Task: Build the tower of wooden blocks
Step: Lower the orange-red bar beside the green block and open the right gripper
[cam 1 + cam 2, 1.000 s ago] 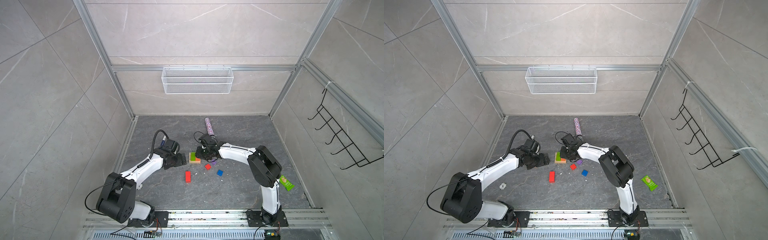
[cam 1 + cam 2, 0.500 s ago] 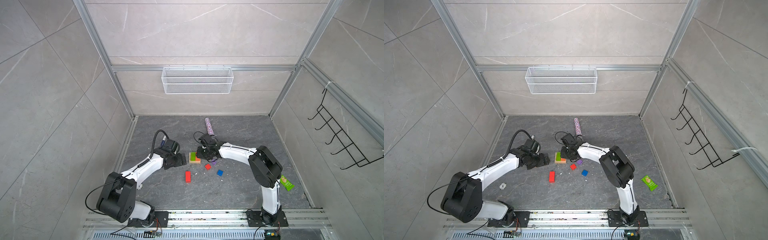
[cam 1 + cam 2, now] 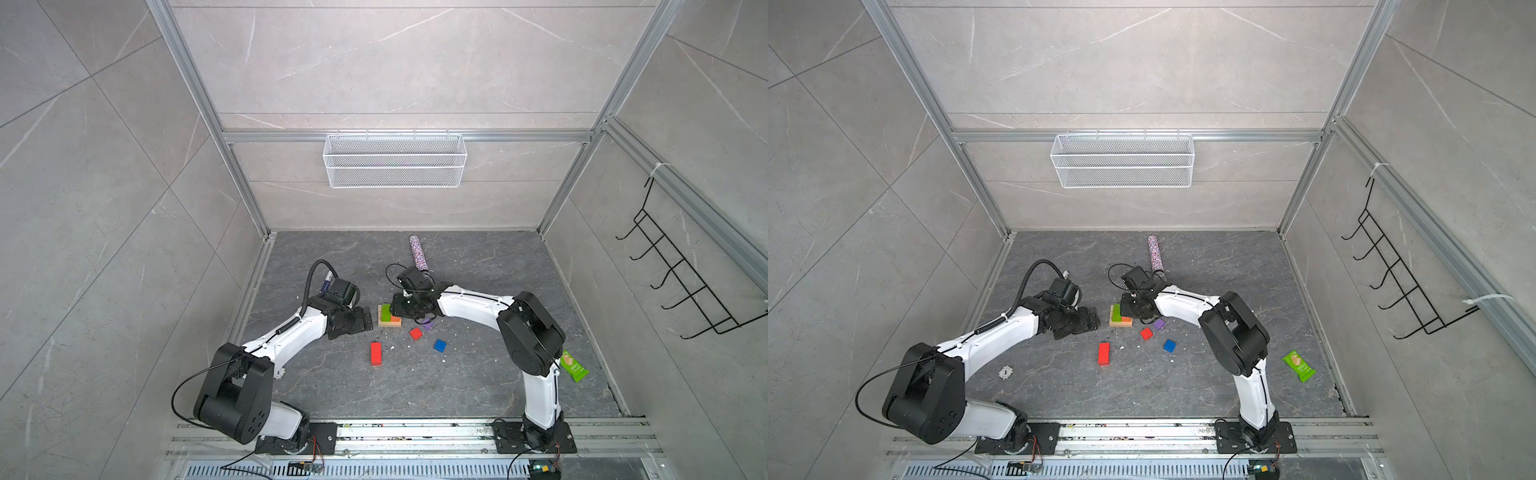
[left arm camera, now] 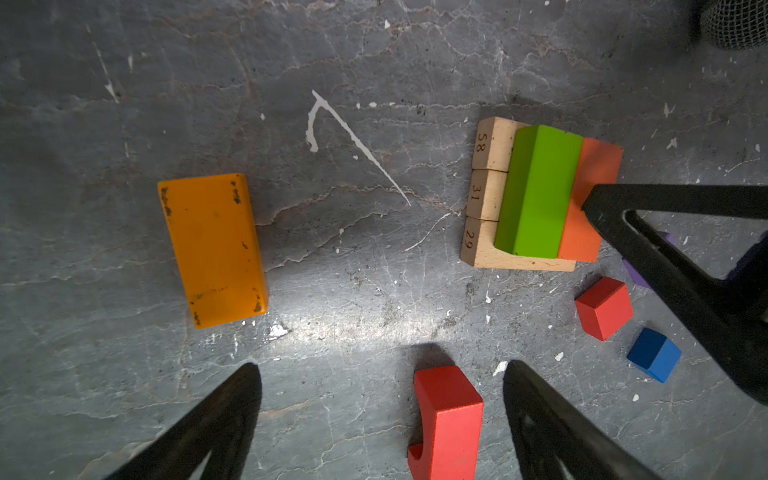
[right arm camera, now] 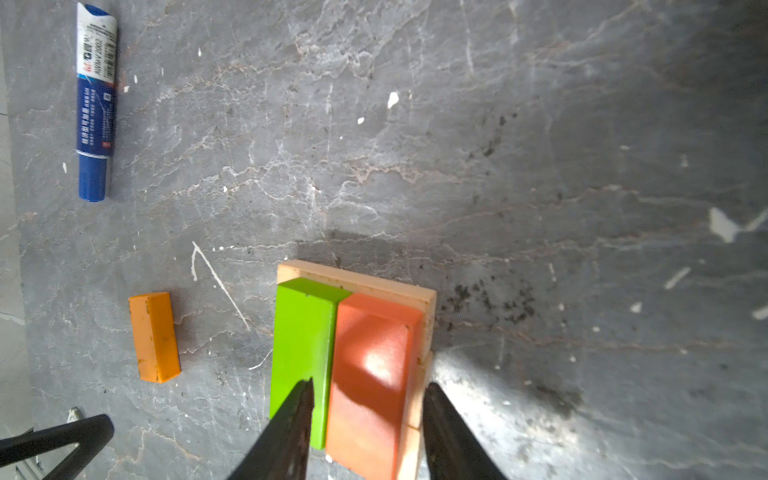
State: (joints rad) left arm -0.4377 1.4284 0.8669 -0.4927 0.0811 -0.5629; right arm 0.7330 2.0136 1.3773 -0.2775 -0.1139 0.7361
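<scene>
**Barely two layers up, block tower sits under a robot's right tool**

Seen from above, in both top views, the tower [image 3: 389, 319] sits in the middle of the tabletop [image 3: 478, 390]: a tan base carrying a green block [image 3: 385, 311] and a reddish-orange block [image 3: 395, 320] side by side. The right tool [image 3: 400, 311] hangs directly over it; the left tool [image 3: 364, 324] waits just beside it. A red oblong [image 3: 376, 353], a red cube [image 3: 415, 333], a purple cube [image 3: 428, 325] and a blue cube [image 3: 440, 345] lie loose nearby. Only from up here do a glitter tube [image 3: 417, 251] and a green snack packet [image 3: 574, 366] show, both well apart.

The left wrist view has that arm's tool spread wide and empty, the red oblong showing ungripped in the gap between its fingers [image 4: 224, 415]. Here the base reads as three separate tan pieces [image 4: 484, 195], and a yellow-orange block [image 4: 212, 249], hidden beneath the arm from above, lies apart from the tower.

The right wrist view has its tool parted slightly wider than the reddish-orange block, straddling it, one finger [image 5: 291, 428] over the green block's edge, pinching nothing visibly. A blue marker pen [image 5: 95, 104] shows plainly here.

The likely hazard: a skewed lift could let that finger drag a top block, and the loose tan pieces could slide apart.
</scene>
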